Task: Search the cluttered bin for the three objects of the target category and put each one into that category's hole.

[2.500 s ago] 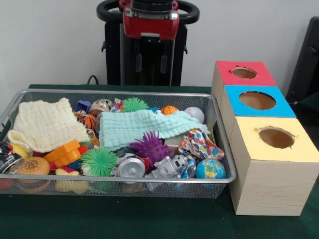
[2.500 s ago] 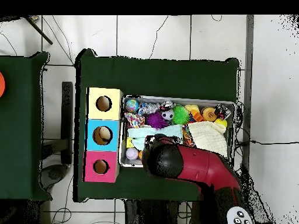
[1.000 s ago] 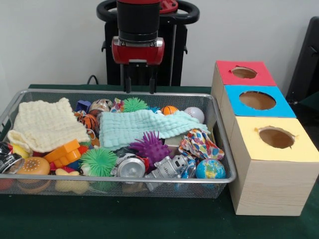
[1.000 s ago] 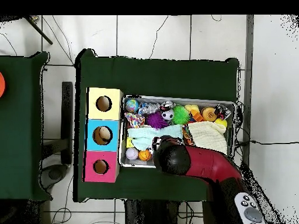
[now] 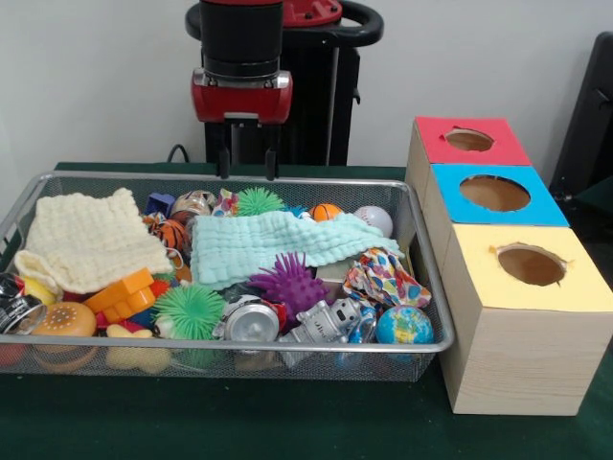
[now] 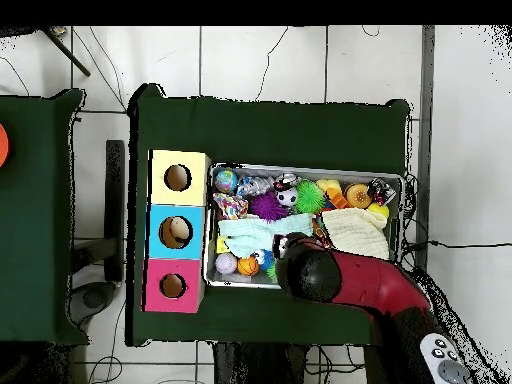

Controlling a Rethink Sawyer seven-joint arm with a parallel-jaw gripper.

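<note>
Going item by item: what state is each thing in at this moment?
pincer: open, empty, above the bin's far edge
cluttered bin: full of toys and cloths
mint cloth: spread over toys
cream cloth: spread over toys at one end
three boxes: upright, holes facing up

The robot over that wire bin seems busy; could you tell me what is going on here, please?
The gripper hangs open and empty over the far side of the cluttered bin, which is full of toys, balls and two cloths, a cream one and a mint one. Beside the bin stand three boxes, red, blue and yellow, each with a hole on top.
</note>
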